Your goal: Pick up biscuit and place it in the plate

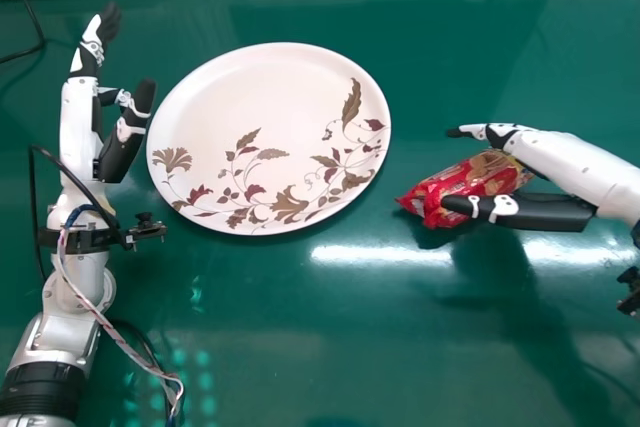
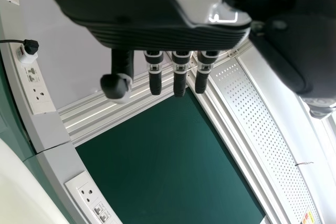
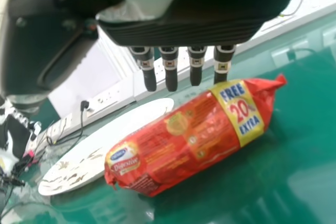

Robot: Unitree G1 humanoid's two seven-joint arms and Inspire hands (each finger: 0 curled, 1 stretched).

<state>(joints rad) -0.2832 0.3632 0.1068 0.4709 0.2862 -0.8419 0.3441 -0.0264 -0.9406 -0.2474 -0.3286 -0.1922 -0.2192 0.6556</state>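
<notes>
You have one plate (image 1: 250, 107), one biscuit pack (image 1: 468, 185) and two hands. The pack is to the right of the plate. Your right hand (image 1: 565, 159) is open, its fingers straight; the pack is between them and the thumb. I can't tell how firmly they touch it. Your left hand (image 1: 120, 147) is open, left of the plate.

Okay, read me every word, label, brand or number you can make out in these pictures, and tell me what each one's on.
"FREE": yellow band on the red biscuit pack
"20%": same band, percent sign smudged
"EXTRA": same band
"Digestive": near the pack's other end
Brand name in the blue oval: too blurred to read
Pack's remaining small print: too small to read
Yellow-and-red label, left wrist view: too small to read
</notes>
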